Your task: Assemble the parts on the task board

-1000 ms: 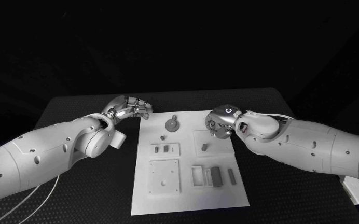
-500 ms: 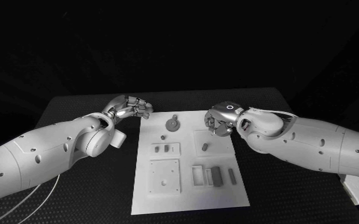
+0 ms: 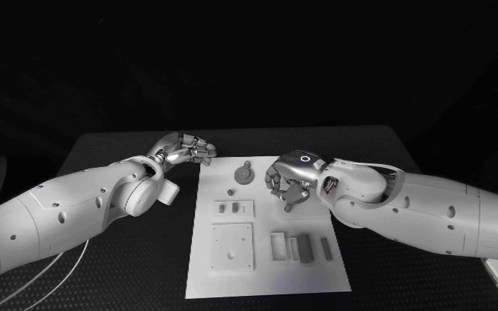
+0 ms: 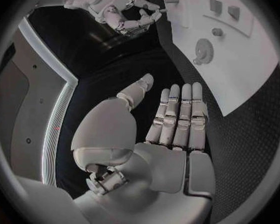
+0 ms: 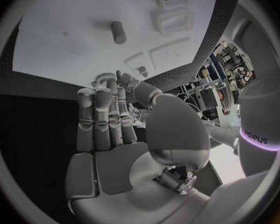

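The step in hand looks like a reach for a loose part: the right hand [image 3: 288,181] hovers over the middle of the task board [image 3: 265,282], above a small cylindrical part [image 5: 118,32] lying loose on the plate. In the right wrist view that part sits beyond the fingertips [image 5: 109,79], apart from them, on bare white board. The fingers there stand fairly straight and close together with nothing between them; in the head view they look partly curled, so I judge the hand empty and only loosely spread.

The left hand [image 3: 185,149] waits just off the board's far left corner, over the black desk [image 3: 114,282]. Its fingers [image 4: 177,114] lie side by side and extended, thumb apart, holding and touching nothing.

A round gear-like part [image 3: 243,174] lies on the board between the two hands.

The next move likely calls for lowering the right hand and closing thumb and fingers around the small cylinder, which may roll if nudged sideways.
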